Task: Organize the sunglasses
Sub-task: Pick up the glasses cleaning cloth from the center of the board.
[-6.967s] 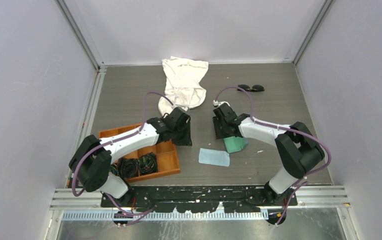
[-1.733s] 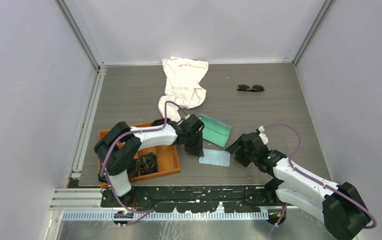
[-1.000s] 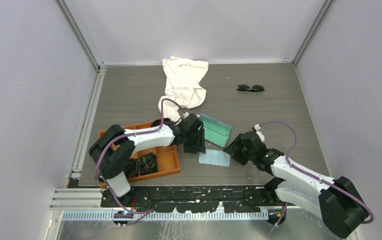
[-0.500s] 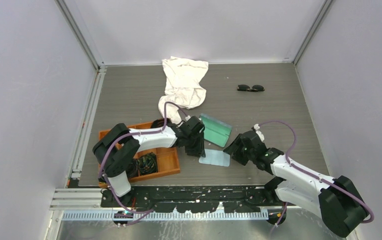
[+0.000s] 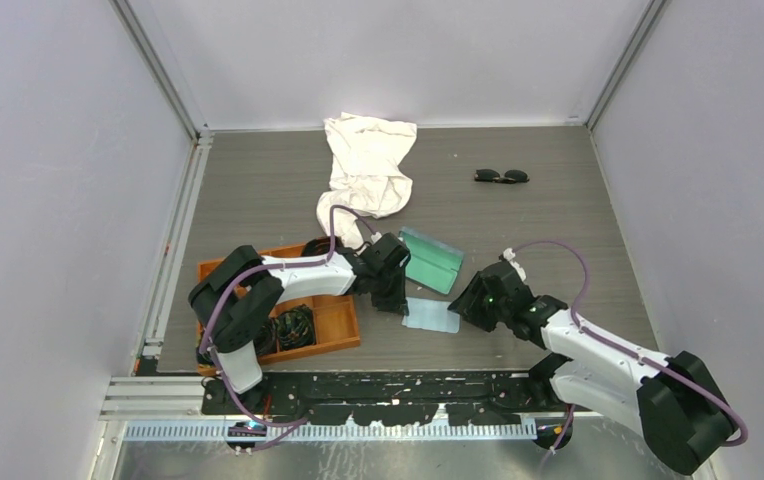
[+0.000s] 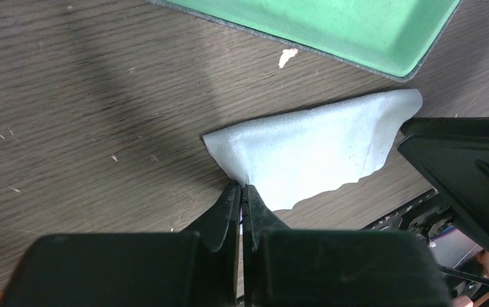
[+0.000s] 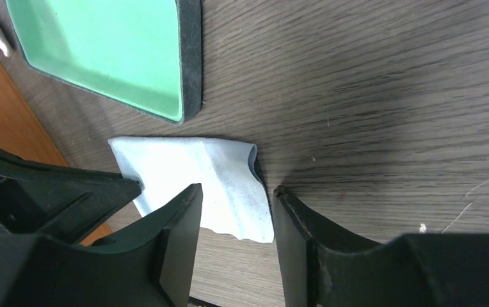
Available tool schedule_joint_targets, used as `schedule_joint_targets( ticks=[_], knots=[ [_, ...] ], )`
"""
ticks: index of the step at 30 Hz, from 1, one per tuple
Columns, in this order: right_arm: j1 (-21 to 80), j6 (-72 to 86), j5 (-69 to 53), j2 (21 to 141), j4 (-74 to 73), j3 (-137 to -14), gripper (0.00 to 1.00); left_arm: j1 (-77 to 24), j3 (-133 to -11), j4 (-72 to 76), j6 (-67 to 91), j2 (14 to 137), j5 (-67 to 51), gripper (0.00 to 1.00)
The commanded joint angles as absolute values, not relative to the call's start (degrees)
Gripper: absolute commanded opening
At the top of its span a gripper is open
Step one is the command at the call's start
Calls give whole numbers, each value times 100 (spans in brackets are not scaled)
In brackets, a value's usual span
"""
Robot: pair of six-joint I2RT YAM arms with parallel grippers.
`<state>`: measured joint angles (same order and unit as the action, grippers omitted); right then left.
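Note:
The black sunglasses point(image 5: 501, 176) lie at the far right of the table, far from both arms. The open glasses case point(image 5: 431, 261) with mint-green lining lies mid-table; it also shows in the left wrist view point(image 6: 331, 29) and the right wrist view point(image 7: 101, 51). A small light-blue cloth point(image 5: 430, 315) lies flat in front of the case. My left gripper point(image 6: 242, 189) is shut on the near-left corner of the light-blue cloth point(image 6: 306, 150). My right gripper point(image 7: 235, 198) is open, its fingers either side of the right edge of the light-blue cloth point(image 7: 223, 185).
A large white cloth point(image 5: 368, 165) lies at the back centre. An orange compartment tray point(image 5: 333, 325) with round black coiled bundles point(image 5: 295, 325) stands at the near left, under my left arm. The table's front edge lies just beyond the light-blue cloth.
My right gripper has moved toward the table's front edge, up to the cloth's right edge. My left gripper stays at the cloth's left corner. Seven seconds ago the case was at my right gripper; it now lies open mid-table.

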<state>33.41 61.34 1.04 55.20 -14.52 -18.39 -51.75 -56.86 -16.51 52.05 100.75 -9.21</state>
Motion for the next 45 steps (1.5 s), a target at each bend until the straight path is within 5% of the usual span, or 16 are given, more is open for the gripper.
schedule_joint_targets(
  ticks=[1, 18, 27, 45],
  knots=[
    [3362, 5648, -255, 5889, -1899, -1828, 50, -5203, -5715, -1575, 5186, 10056, -902, 1],
    [3372, 5499, -281, 6228, -1894, -1931, 31, -5203, -5750, -1586, 5148, 9981, -945, 1],
    [3372, 5538, 325, 5673, -2501, -1990, 36, -5203, -5569, -1673, 5202, 9641, -490, 1],
    [4227, 5496, 895, 6866, -2582, -2715, 39, -5203, -5491, -1798, 5147, 9521, -244, 1]
  ],
)
